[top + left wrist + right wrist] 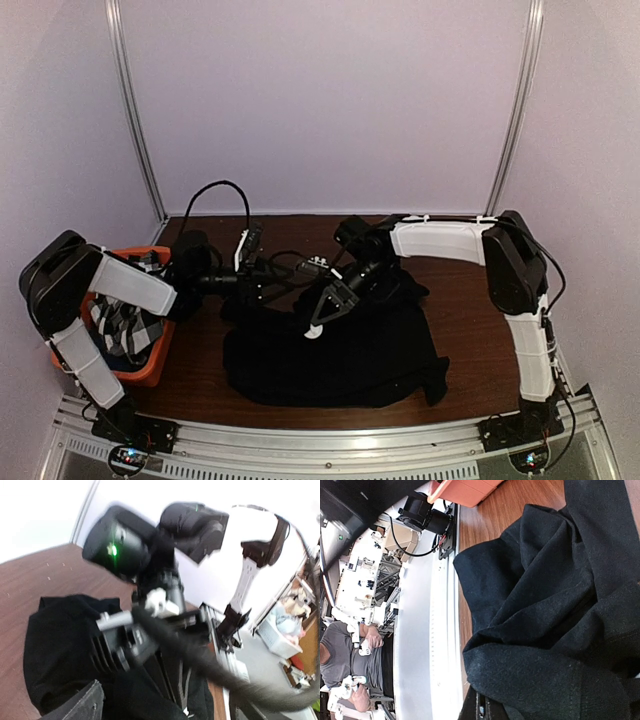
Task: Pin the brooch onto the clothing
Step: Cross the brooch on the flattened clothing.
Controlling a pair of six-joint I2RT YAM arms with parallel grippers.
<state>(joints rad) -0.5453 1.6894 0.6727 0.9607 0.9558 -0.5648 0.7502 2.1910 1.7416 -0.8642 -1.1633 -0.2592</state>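
The closed right pincer (pixel 322 318) hung over the black T-shirt (pixel 340 360) mid-frame. The left pincer (pixel 270 268) gaped wide by its upper-left edge.

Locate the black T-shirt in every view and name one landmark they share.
Top external: black T-shirt crumpled at centre, toward the near edge.
Left wrist: black T-shirt lower left, on the tabletop.
Right wrist: black T-shirt fills the right half.
Shared landmark: the brown wooden table beneath it.

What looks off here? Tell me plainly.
The black short-sleeved T-shirt lies bunched and folded over itself on the brown wooden table, not spread flat. Nothing else stands out.
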